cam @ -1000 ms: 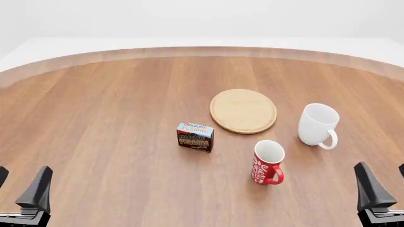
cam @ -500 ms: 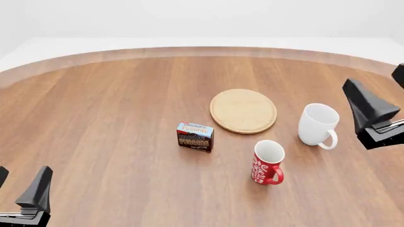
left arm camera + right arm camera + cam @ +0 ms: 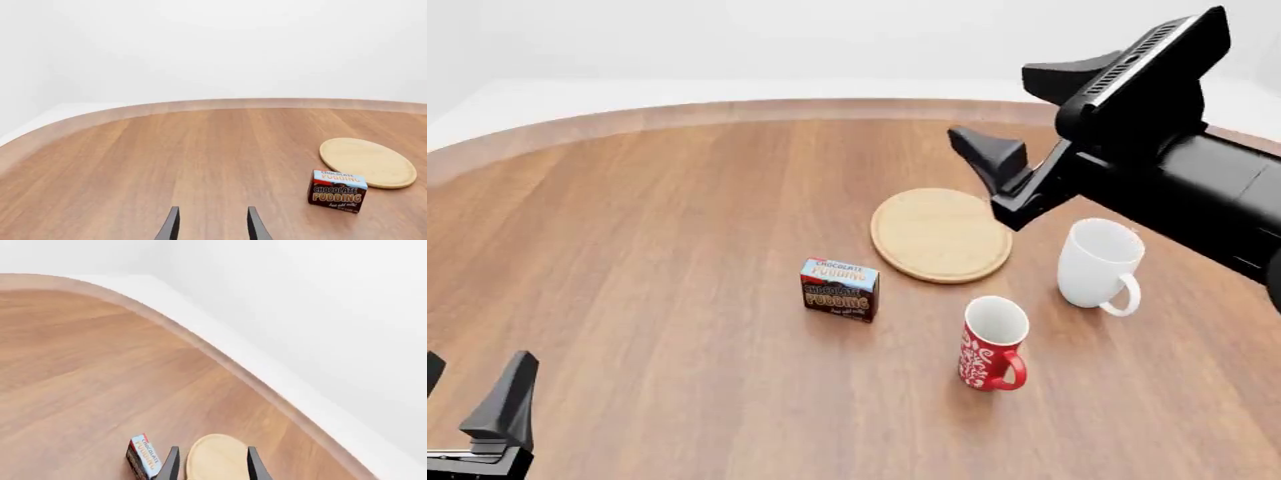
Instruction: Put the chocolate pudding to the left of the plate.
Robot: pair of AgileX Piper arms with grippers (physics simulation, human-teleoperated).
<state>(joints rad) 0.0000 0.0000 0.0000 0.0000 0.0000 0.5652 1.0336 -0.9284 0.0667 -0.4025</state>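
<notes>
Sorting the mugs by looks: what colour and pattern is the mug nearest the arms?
Red with a white pattern, white inside: the red mug, best seen in the front view.

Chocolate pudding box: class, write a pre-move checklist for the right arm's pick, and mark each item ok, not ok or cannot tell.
1. Chocolate pudding upright and free of neighbours: ok.
2. Right gripper open: ok, fingers apart with nothing between them.
3. Right gripper over the box: not ok, it hangs above the plate.
4. Table left of the plate free for placing: ok.
5. Red mug and white mug clear of the box: ok.
6. Left gripper out of the way: ok, open near the table's near edge.
</notes>
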